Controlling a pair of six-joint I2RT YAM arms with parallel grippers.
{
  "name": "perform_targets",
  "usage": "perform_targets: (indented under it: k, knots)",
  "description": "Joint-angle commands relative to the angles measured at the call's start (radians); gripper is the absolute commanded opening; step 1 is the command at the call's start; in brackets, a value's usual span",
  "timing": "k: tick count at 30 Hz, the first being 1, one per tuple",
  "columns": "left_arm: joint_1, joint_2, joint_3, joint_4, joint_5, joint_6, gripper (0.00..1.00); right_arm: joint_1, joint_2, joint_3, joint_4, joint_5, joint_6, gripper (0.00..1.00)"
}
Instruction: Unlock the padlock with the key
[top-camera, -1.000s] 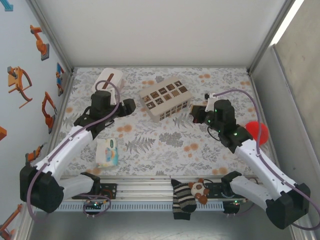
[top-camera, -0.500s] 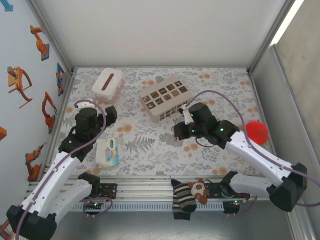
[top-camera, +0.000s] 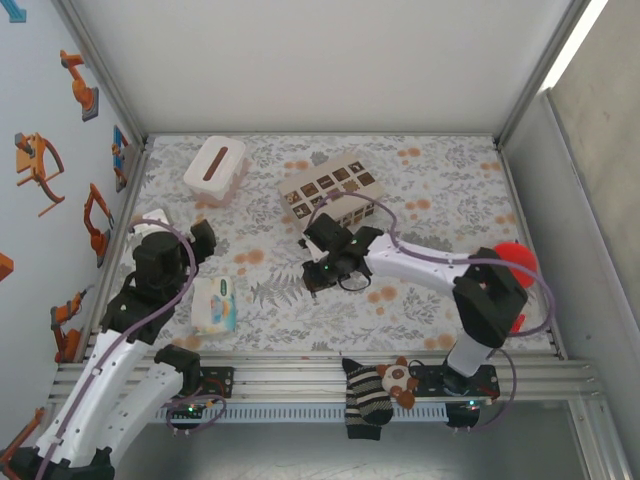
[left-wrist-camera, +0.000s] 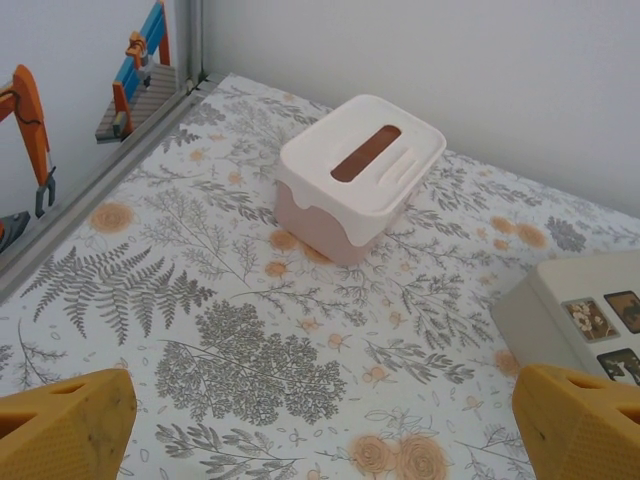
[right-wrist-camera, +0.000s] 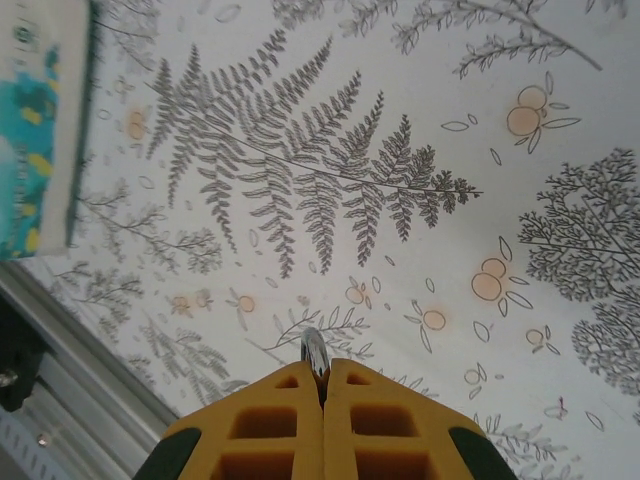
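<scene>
Right tool (top-camera: 316, 275) leftward to mid-table; left tool (top-camera: 203, 236) back toward its base

The left gripper (left-wrist-camera: 320, 440) hangs above the fern-and-flower cloth (left-wrist-camera: 230, 300) with its jaws wide apart, one yellow finger (left-wrist-camera: 65, 425) in the bottom left corner and the other in the bottom right. Ahead of it a pale pink tissue box (left-wrist-camera: 350, 190) sits flat on the cloth, a brown oval slot (left-wrist-camera: 365, 153) in its lid. It is well apart from the corner of a beige box (left-wrist-camera: 560, 320) with dark squares at the right edge. Along the left runs a metal rail (left-wrist-camera: 100, 175) below a wall with orange and blue stickers (left-wrist-camera: 30, 110).
</scene>
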Motion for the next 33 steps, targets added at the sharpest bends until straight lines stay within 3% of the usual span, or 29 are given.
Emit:
perform_targets:
  k: [1, 8, 14, 17, 22, 29, 33]
  knots:
    - [0.006, -0.032, -0.017, -0.051, -0.037, 0.031, 0.96, 0.008, 0.074, 0.052, 0.022, -0.039, 0.021, 0.00]
    - [0.007, -0.061, -0.021, -0.077, -0.065, 0.027, 0.96, 0.008, 0.122, 0.031, 0.096, -0.031, 0.052, 0.01]
    - [0.008, -0.043, -0.015, -0.078, -0.055, 0.021, 0.96, 0.008, 0.070, 0.022, 0.078, 0.008, 0.024, 0.22]
    - [0.009, -0.030, -0.004, -0.080, -0.048, 0.020, 0.96, 0.006, 0.003, 0.022, 0.043, 0.065, -0.004, 0.29]
    - [0.013, -0.010, 0.003, -0.066, -0.042, 0.009, 0.96, -0.026, -0.135, 0.010, -0.012, 0.187, -0.060, 0.32]
    - [0.025, 0.029, -0.014, -0.026, -0.044, -0.005, 0.96, -0.135, -0.390, -0.051, -0.018, 0.434, -0.185, 0.39]
    - [0.042, 0.057, -0.030, 0.014, -0.084, -0.006, 0.96, -0.227, -0.520, -0.107, 0.012, 0.530, -0.254, 0.49]
